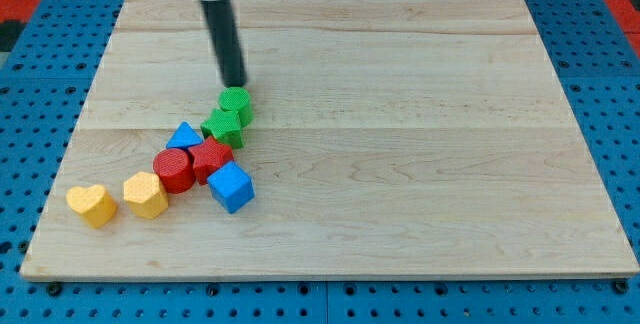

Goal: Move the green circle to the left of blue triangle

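My tip (236,82) sits just above the view's top edge of the green circle (236,104), touching or nearly so; can't tell which. Placement reads as a push setup: rod on the far side of the circle, so a stroke toward the view's bottom-left would drive it down past the cluster. Problem: the green circle is up and right of the blue triangle (184,136), with a second green block (223,126) (star-like, shape unclear) touching it in between. A straight shove likely drags that one along too, so the tip probably needs to work round. No jaws on this rig, only a rod, so apart or together doesn't apply. Blocks are bunched in a diagonal chain on the wooden counter (420,124), lower left of view. Count: green 2 (circle, other), blue 2 (triangle, blue cube (232,186)), red 2 (red cylinder (174,169), red block (211,157) touching it), yellow 2 (yellow heart (91,205), yellow block (145,195)). Eight total. Task not done yet.
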`<state>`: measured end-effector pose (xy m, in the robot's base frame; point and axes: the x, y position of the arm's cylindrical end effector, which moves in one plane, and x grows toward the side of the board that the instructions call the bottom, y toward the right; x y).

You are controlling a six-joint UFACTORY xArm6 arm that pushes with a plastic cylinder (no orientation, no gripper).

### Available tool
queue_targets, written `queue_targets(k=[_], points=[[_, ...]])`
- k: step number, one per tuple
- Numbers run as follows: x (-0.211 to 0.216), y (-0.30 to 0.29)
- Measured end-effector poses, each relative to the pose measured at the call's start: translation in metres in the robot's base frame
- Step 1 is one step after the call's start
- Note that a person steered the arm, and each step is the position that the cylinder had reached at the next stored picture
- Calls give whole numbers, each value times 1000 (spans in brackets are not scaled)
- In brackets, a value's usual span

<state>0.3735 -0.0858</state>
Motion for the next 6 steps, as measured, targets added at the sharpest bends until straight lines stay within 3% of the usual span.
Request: queue_targets(k=[1,4,6], points=[[21,17],[33,-61],[70,-68]])
